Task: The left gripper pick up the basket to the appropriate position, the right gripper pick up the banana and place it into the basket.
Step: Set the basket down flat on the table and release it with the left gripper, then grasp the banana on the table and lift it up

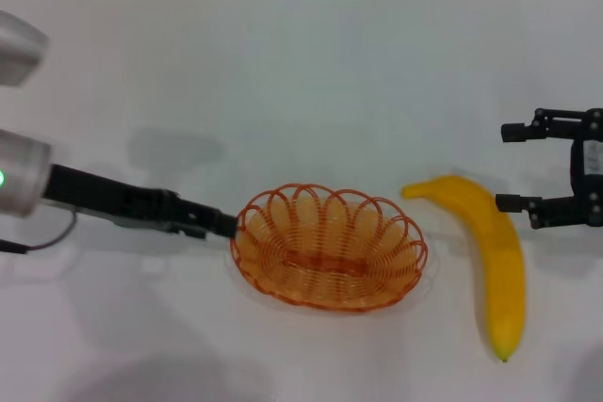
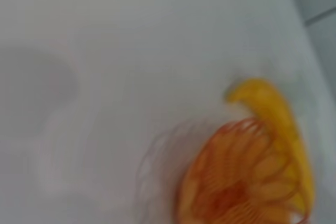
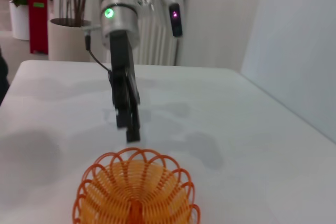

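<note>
White table: my left gripper at basket rim, grip unclear; right gripper spread wide beside banana.

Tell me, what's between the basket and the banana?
Nothing, just bare white table. The head view shows an open strip between the basket and the banana.

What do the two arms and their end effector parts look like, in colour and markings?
The left end effector is slim and black, on a black link with a silver cylindrical joint, a green light and a thin dark cable. The right end effector is black, two-fingered, with a white label patch.
</note>
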